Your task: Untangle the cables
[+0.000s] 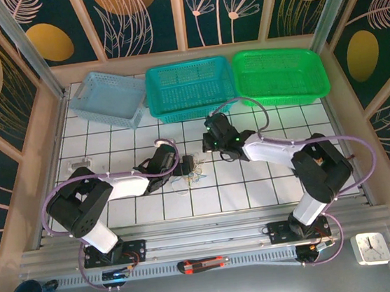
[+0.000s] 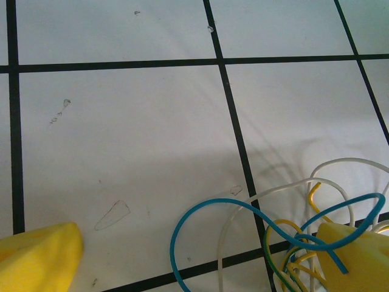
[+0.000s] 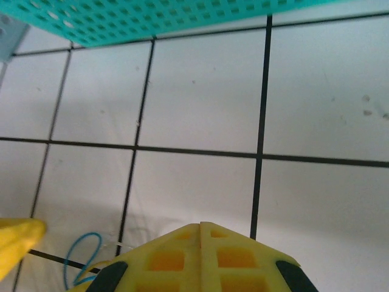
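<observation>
L gripper (image 2: 197,243) spread wide; cables (image 2: 292,240) bunched lower right of its wrist view, draped over one fingertip (image 2: 358,258), so L arm's nearer. R gripper (image 3: 200,226) pressed together, empty afaict, with wire lower left of its view.

White tiled table (image 1: 208,199), black grid lines. Far edge, side by side: light-blue basket (image 1: 110,98), teal basket (image 1: 190,87), green basket (image 1: 280,74). Cables (image 1: 189,180) lie tangled on the tiles near centre.
</observation>
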Robot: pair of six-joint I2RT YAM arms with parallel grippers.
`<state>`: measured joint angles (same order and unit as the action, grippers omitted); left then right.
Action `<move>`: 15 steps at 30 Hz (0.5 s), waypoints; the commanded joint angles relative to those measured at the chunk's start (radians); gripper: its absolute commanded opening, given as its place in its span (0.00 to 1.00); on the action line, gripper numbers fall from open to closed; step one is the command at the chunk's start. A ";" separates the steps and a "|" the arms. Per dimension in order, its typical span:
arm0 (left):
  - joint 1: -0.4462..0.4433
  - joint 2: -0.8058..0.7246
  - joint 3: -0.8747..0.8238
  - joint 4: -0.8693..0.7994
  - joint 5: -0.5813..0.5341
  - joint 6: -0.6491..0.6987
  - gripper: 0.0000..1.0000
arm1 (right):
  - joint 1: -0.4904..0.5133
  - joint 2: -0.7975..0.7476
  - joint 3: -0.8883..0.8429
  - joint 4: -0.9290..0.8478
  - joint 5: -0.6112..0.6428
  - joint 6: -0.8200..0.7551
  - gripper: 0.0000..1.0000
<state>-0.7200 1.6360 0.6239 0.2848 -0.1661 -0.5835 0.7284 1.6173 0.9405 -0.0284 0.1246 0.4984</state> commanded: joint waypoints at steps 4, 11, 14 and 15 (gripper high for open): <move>0.005 0.016 -0.031 -0.027 0.008 -0.002 0.99 | 0.008 0.046 0.013 -0.058 0.056 -0.036 0.36; 0.005 0.024 -0.026 -0.024 0.010 -0.003 0.99 | 0.027 0.161 0.030 -0.040 0.074 -0.038 0.38; 0.005 0.030 -0.026 -0.023 0.012 -0.001 0.99 | 0.035 0.186 0.039 -0.038 0.078 -0.040 0.38; 0.005 0.033 -0.027 -0.022 0.011 -0.001 0.99 | 0.039 0.192 0.042 -0.035 0.078 -0.040 0.38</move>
<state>-0.7200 1.6360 0.6212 0.2886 -0.1661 -0.5835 0.7547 1.7920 0.9478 -0.0597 0.1665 0.4721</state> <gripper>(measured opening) 0.988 0.382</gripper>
